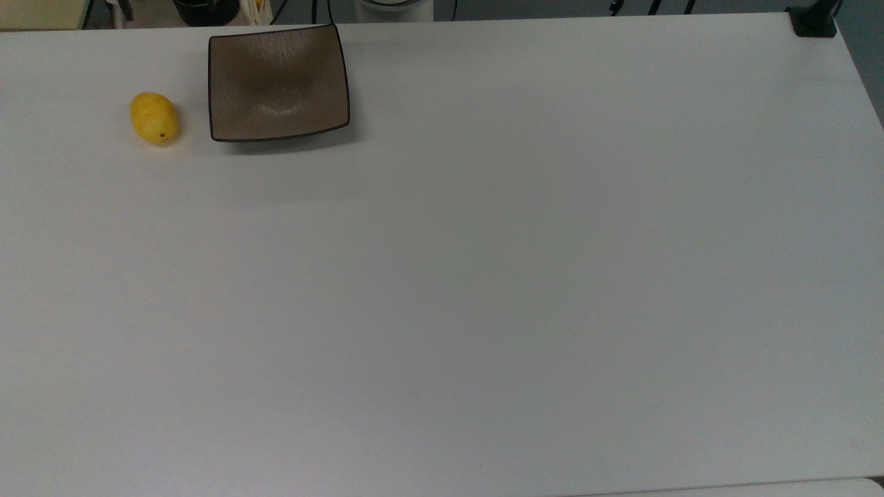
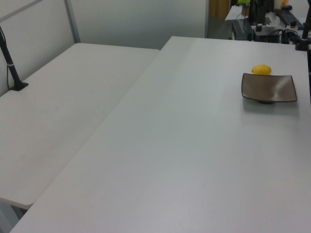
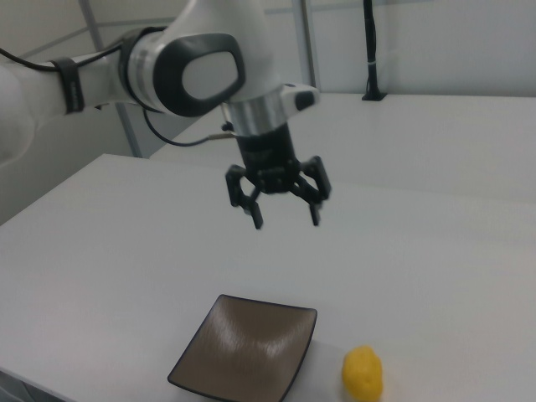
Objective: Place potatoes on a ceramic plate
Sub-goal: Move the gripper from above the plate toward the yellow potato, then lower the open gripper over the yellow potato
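One lemon (image 1: pixel 154 118) beside one ceramic plate (image 1: pixel 278 81) on white table (image 1: pixel 483 276); pincer (image 3: pixel 285 219) spread wide, empty, above.

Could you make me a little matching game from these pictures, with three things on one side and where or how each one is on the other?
Things:
1. lemon
2. plate
3. pincer

Descriptions:
A. open, hanging in the air above the table
B. square and brown-grey, nothing lying on it
C. yellow, lying on the table beside the dish, not on it

Pairs: 1-C, 2-B, 3-A
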Controlling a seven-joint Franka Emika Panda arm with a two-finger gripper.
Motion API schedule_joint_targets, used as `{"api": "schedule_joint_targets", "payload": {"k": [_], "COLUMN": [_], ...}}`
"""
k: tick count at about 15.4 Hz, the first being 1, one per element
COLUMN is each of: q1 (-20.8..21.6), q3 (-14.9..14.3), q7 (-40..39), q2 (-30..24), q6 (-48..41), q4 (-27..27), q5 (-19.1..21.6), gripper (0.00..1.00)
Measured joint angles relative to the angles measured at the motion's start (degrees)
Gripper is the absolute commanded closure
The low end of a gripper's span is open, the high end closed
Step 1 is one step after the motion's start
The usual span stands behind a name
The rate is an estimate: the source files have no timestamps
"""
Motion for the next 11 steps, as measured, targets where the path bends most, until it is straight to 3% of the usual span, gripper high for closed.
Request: {"api": "schedule_joint_targets", "payload": {"k": [5,11], "q1": [-0.47,-0.6], "q3": [-6.45,-9.81], "q7": [-14.05,-20.79], "q2": [0.6,3.3], "q6": [2.72,15.02], "q4": [-1.83,-10.05], "q5": [-0.34,-0.41], "gripper": [0.0,0.0]}}
